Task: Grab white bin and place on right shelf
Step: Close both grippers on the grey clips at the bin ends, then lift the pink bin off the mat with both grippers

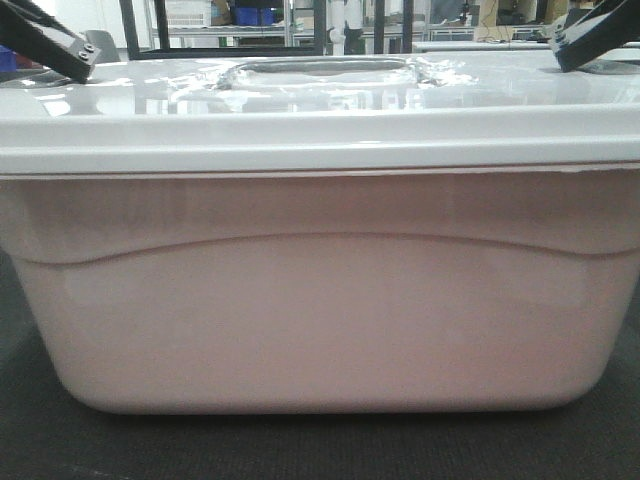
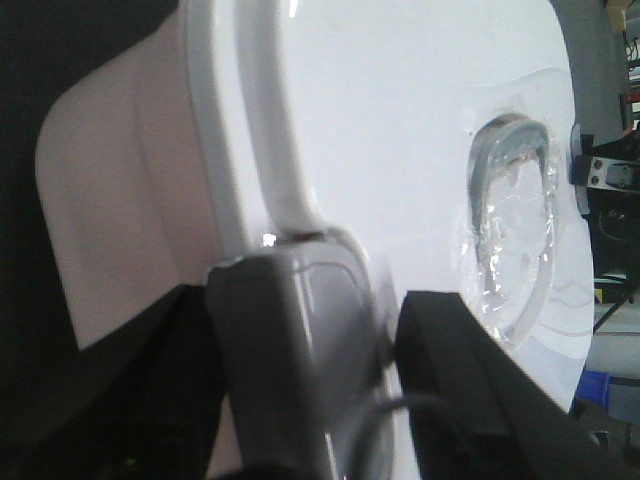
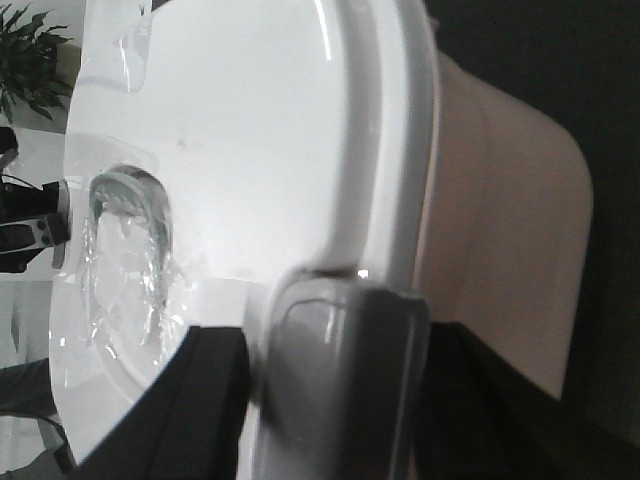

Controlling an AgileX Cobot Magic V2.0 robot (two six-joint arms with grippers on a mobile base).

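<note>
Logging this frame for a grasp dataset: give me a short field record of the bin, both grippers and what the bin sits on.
object: white bin, lidded
window: clear taped patch at top centre
support: appears to rest on dark surface
left gripper: straddles lid rim at one end; closure unclear
right gripper: straddles rim at opposite end; closure unclear
</note>
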